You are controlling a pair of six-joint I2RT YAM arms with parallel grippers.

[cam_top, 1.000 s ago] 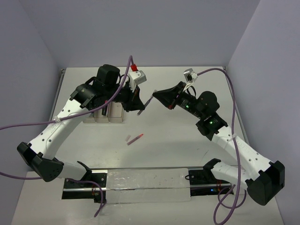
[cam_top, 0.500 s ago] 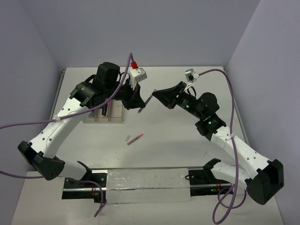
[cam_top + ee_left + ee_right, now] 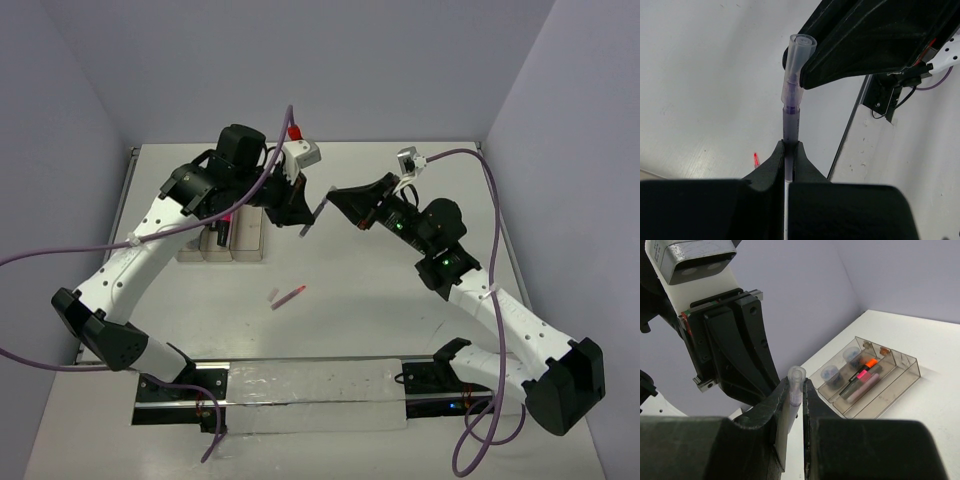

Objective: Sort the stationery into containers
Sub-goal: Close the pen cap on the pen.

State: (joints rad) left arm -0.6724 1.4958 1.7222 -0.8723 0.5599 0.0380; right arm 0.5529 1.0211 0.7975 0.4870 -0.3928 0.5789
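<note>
A purple highlighter [image 3: 313, 214] with a clear cap hangs in the air between both grippers. My left gripper [image 3: 302, 227] is shut on its purple barrel [image 3: 791, 122], with its fingertips [image 3: 791, 145] closed around it. My right gripper [image 3: 330, 198] is shut on the clear cap end [image 3: 796, 376]. The clear three-compartment tray [image 3: 250, 246] lies under the left arm. In the right wrist view the tray [image 3: 905, 371] holds an orange-black highlighter [image 3: 870, 362], a pink-black highlighter [image 3: 860, 375], a pale pink bar [image 3: 863, 387] and two bluish round pieces [image 3: 830, 374]. A thin pink pen [image 3: 289, 296] lies on the table.
The white table [image 3: 380, 300] is walled by purple panels at the back and sides. A black rail with a clear sheet [image 3: 310, 395] runs along the near edge between the arm bases. Purple cables loop off both arms.
The left arm has shifted slightly right and up, keeping its hold on the highlighter. The right gripper has stayed closed on the cap end. The pink pen has not moved.
</note>
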